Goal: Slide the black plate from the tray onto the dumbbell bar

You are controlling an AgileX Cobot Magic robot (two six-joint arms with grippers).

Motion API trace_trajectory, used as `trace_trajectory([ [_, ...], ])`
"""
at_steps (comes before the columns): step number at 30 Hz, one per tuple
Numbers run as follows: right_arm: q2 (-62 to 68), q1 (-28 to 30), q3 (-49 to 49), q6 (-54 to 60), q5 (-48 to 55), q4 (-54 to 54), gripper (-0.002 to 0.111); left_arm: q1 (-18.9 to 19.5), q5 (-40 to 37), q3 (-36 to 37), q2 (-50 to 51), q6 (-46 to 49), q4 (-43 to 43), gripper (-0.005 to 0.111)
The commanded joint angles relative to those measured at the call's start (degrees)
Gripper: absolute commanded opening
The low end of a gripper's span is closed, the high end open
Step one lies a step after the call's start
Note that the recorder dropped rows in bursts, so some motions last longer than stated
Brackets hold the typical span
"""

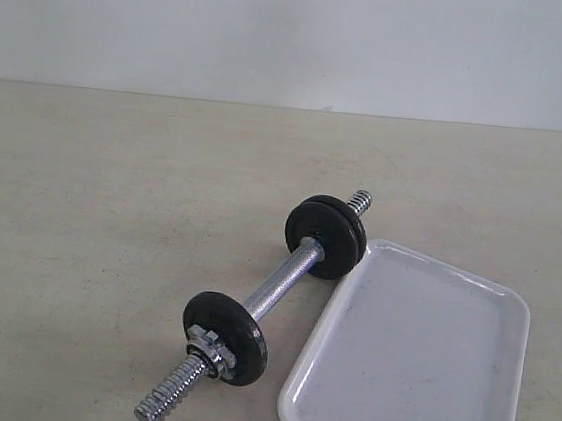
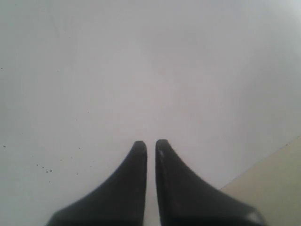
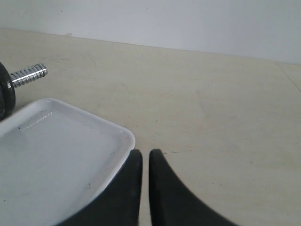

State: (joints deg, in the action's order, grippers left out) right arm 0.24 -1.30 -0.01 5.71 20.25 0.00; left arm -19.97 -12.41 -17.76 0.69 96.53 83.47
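The tray [image 1: 305, 379] is seen bare; the black plate [image 1: 330, 244] is judged to be one of the pair already threaded on the far end of the dumbbell bar [image 1: 284, 276], just beside the tray rim, so the sliding appears done. The left gripper [image 2: 151, 146] and right gripper [image 3: 145, 155], each nearly closed on nothing, are best kept clear, lest the bar be rolled; a third disc [image 1: 232, 338] is backed by a star nut [image 1: 208, 347].
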Motion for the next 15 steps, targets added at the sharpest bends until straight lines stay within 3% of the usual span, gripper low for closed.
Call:
trace_trajectory([
  [1,-0.2,0.2,0.0,0.3,-0.7,0.0,0.004,0.1,0.6,0.1,-0.3,-0.6,0.3,0.004],
  [5,-0.2,0.2,0.0,0.3,-0.7,0.0,0.004,0.4,3.6,0.8,-0.7,1.8,-0.4,0.004],
  [10,-0.2,0.2,0.0,0.3,-0.7,0.0,0.004,8.9,5.0,2.3,-0.7,-4.7,8.6,0.004],
  [15,-0.2,0.2,0.0,0.2,-0.7,0.0,0.004,13.1,8.3,2.2,-0.7,-6.2,16.5,0.004],
])
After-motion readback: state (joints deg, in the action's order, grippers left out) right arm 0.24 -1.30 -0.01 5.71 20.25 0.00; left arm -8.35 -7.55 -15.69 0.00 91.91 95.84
